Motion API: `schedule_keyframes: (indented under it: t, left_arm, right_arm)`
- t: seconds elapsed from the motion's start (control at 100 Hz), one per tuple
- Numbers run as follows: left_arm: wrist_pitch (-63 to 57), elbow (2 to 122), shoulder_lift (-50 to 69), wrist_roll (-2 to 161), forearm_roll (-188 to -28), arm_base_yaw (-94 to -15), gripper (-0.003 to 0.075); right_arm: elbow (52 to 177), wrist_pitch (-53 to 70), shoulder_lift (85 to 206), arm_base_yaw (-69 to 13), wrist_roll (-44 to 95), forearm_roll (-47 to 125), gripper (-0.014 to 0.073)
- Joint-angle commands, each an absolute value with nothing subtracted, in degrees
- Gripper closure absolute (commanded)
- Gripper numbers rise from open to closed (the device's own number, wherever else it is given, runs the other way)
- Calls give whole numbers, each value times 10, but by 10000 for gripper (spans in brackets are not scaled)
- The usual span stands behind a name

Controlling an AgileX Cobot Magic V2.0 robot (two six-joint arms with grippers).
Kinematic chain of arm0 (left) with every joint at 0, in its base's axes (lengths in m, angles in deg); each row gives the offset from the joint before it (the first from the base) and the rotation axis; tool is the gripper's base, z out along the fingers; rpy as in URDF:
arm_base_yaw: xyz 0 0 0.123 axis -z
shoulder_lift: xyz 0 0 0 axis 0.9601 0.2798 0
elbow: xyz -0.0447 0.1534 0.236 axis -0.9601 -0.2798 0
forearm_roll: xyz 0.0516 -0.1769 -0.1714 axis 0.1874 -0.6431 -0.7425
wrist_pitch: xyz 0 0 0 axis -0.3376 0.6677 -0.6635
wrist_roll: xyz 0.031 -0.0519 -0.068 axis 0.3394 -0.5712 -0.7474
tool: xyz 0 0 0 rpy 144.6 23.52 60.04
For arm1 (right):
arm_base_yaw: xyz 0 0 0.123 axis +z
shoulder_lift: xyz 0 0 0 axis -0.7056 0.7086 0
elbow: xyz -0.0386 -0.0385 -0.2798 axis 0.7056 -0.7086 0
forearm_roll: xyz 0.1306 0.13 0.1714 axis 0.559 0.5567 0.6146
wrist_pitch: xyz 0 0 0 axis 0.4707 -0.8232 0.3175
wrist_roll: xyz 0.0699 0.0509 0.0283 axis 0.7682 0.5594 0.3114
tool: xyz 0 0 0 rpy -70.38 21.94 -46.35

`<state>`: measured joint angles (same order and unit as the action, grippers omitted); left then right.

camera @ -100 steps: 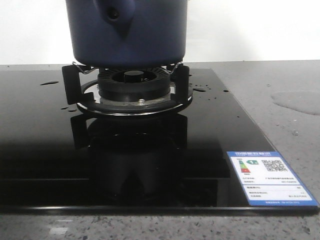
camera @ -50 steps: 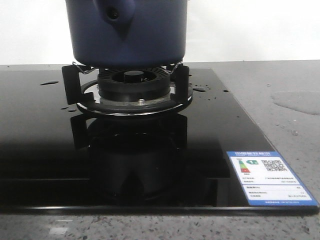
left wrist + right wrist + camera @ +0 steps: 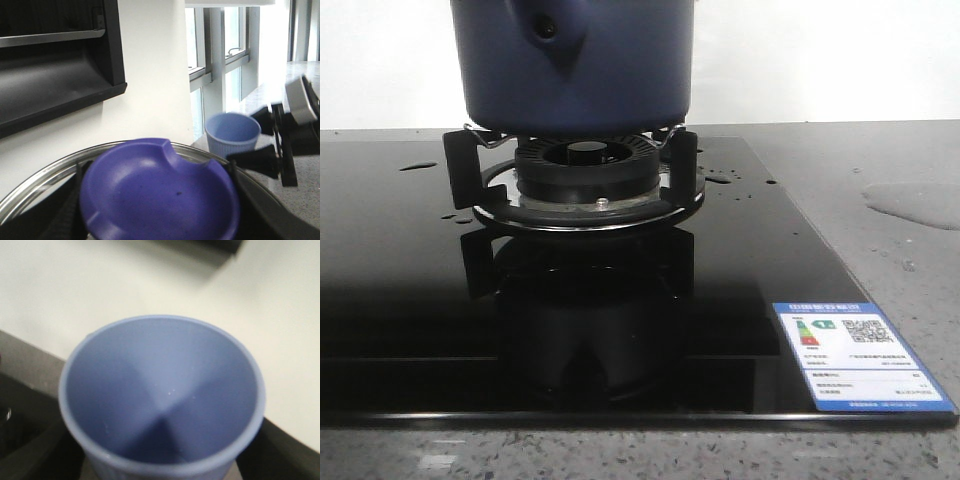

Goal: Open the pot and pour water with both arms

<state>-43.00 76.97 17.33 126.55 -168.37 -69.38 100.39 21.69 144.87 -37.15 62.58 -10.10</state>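
Note:
The dark navy pot [image 3: 575, 65] stands on the burner grate [image 3: 585, 185] of the black glass hob; its top is cut off in the front view. In the left wrist view my left gripper [image 3: 157, 200] is shut on the blue lid knob [image 3: 160, 192], one dark finger on each side, above the glass lid's metal rim [image 3: 45, 180]. My right gripper [image 3: 250, 136] is shut on a pale blue cup [image 3: 232, 132]. In the right wrist view [image 3: 160, 465] the cup [image 3: 160, 395] fills the picture, with only tiny drops inside. Water shows as drops [image 3: 720, 178] on the hob.
A thin wet patch [image 3: 915, 205] lies on the grey stone counter at the right. A blue-edged energy label [image 3: 855, 355] sticks to the hob's front right corner. A dark wall cabinet [image 3: 55, 65] and a window [image 3: 225, 45] stand behind the pot.

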Motion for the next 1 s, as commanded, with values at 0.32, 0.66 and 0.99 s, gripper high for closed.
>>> schedule_keyframes:
  t: [0.32,0.66,0.99]
  left_arm:
    - [-420,760,185,1264,-1739,-661,407]
    - [-420,760,219,1292,-1742,-652,406]
    - [-425,760,247,1296,-1746,-651,405]
  right_arm:
    - [752,467,1431,-484,629,5,296]
    - [749,484,1473,-484,629,6,251]
    - [749,489,1427,-484,629,23,-25]
